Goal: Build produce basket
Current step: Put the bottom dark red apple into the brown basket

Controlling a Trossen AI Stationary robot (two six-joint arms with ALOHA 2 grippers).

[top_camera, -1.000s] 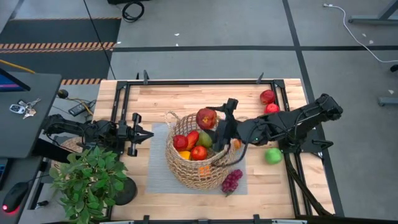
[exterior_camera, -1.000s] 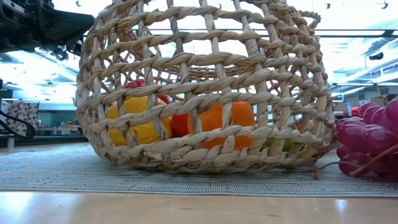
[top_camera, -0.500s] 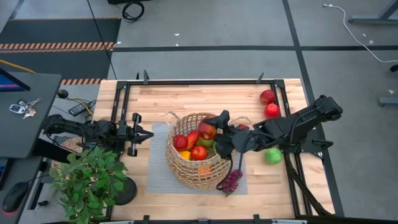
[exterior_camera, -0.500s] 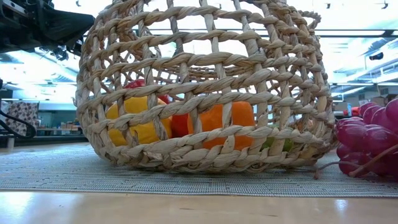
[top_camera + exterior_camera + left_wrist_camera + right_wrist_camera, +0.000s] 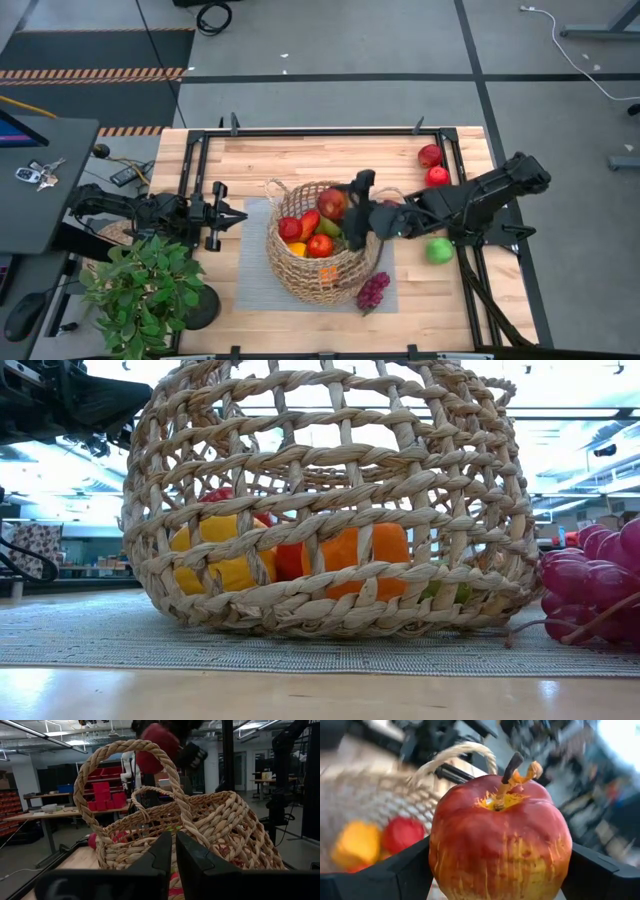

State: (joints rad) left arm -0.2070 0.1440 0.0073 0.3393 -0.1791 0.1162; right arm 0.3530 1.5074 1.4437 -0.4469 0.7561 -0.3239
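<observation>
Low view, nearest first: purple grapes [image 5: 592, 582] lie on the grey mat [image 5: 90, 635] just beside the wicker basket [image 5: 330, 500], which sits on the mat w/ yellow and orange pieces visible thru the weave.

From above: grapes [image 5: 372, 291] at the basket's near-right foot, on the mat's corner; potted plant [image 5: 140, 290] at the table's near-left corner; basket [image 5: 318, 262] mid-table, holding red apples, a green piece and an orange-yellow piece.

Right gripper [image 5: 343, 207] reaches in over the basket's right rim, fingers spread wide round a red apple [image 5: 333, 203] and clamped on it; right wrist view shows that apple [image 5: 500, 840] stem-up, red going yellow low down, a dark finger pressed to each side, basket handle + fruit blurred beyond.

Left gripper [image 5: 228, 216] waits raised at the mat's left edge, apart from the basket, fingers closed to a narrow slit and holding nothing; its wrist view looks past the closed fingers [image 5: 161, 851] at the basket's loop handle [image 5: 130, 775], w/ the held apple above.

Green apple [image 5: 439, 250] on the bare wood right of the mat; farther back, two red apples [image 5: 433, 165] near the table's far-right corner, close together.
</observation>
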